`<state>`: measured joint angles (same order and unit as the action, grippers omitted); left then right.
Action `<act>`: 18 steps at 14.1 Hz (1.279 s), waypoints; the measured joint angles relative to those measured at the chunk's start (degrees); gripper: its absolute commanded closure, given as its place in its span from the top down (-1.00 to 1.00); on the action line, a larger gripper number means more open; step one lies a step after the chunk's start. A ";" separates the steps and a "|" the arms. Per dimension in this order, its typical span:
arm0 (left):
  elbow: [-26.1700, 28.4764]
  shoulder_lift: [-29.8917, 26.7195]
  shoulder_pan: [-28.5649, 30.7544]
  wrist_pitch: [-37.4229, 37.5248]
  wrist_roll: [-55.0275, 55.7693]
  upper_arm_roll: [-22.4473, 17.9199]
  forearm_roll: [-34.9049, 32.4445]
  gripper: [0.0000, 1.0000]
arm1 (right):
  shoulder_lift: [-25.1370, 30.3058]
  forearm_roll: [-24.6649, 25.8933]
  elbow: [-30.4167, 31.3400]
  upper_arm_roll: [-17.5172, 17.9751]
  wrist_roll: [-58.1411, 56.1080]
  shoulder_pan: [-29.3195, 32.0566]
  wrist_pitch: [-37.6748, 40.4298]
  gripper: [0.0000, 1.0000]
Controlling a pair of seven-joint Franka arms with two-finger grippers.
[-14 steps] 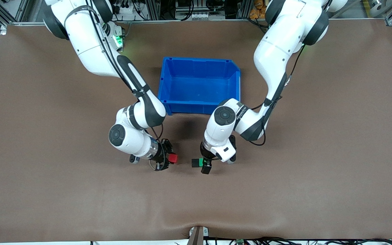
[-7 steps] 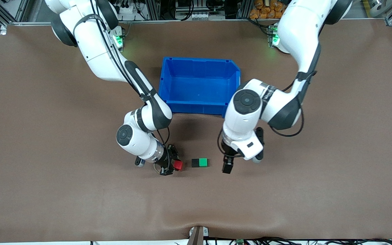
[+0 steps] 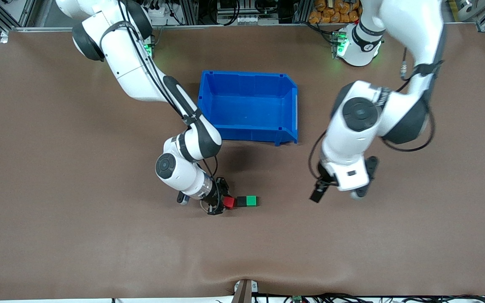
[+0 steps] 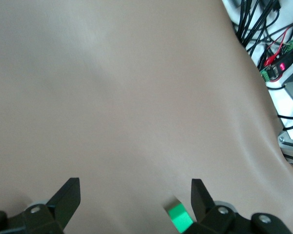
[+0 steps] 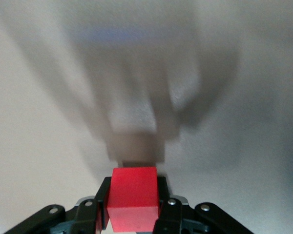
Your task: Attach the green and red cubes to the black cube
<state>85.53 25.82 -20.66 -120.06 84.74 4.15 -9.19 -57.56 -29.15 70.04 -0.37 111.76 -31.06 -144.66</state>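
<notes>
The black cube (image 3: pixel 241 201) lies on the table with the green cube (image 3: pixel 251 200) joined to its side toward the left arm's end. My right gripper (image 3: pixel 222 203) is shut on the red cube (image 3: pixel 229 203) and holds it at table height against the black cube's other side. In the right wrist view the red cube (image 5: pixel 133 197) sits between the fingers (image 5: pixel 98 204) of my right gripper (image 5: pixel 133 192). My left gripper (image 3: pixel 317 192) is open and empty, up over bare table toward the left arm's end. The left wrist view shows my left gripper (image 4: pixel 135 200) spread wide and the green cube (image 4: pixel 178 217) below.
An empty blue bin (image 3: pixel 249 80) stands farther from the front camera than the cubes, between the two arms. Brown table (image 3: pixel 99 252) stretches on all sides of the cubes. Cables and a circuit board (image 4: pixel 276 68) lie past the table's front edge.
My left gripper has let go of the green cube, risen and moved off toward the left arm's end. My right gripper has carried the red cube across to the black cube.
</notes>
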 measured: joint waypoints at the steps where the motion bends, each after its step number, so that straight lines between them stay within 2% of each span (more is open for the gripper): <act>1: 1.66 -2.02 1.52 0.00 -1.98 0.03 0.00 1.00 | -0.06 0.00 0.00 0.00 0.26 -0.28 0.00 -1.00; 2: 2.88 -3.84 2.96 0.00 -3.65 0.11 0.00 1.00 | -0.14 0.00 0.00 0.00 0.46 -0.49 0.00 -1.00; 3: 3.80 -5.39 4.18 0.00 -5.53 0.21 0.00 1.00 | -0.24 0.00 0.01 0.00 0.53 -0.60 0.00 -0.76; 4: 4.73 -6.74 5.11 0.00 -7.62 0.29 0.00 1.00 | -0.33 0.00 0.01 0.00 0.55 -0.64 0.00 -0.33; 6: 6.80 -8.73 6.33 0.00 -11.01 0.40 0.01 1.00 | -0.56 0.00 0.01 0.00 0.56 -0.64 0.00 0.78; 7: 7.58 -9.39 6.92 0.00 -13.08 0.43 0.01 1.00 | -0.69 0.00 0.01 0.00 0.57 -0.65 0.00 1.00; 11: 10.80 -12.20 10.32 0.00 -25.16 0.51 1.51 1.00 | -0.85 0.38 -0.11 -0.37 0.44 -0.65 -0.01 1.00; 15: 13.71 -16.12 15.19 1.74 -40.75 0.51 5.03 1.00 | 1.22 7.16 -1.96 -1.59 0.29 0.21 0.20 1.00; 18: 14.09 -17.93 17.46 6.46 -52.74 0.52 5.47 1.00 | 6.13 11.69 -1.99 -2.18 -2.08 2.83 11.90 1.00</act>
<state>99.62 7.89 -3.19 -113.59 32.00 4.67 -3.72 -51.43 -17.46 68.05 -2.55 109.68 -28.22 -132.76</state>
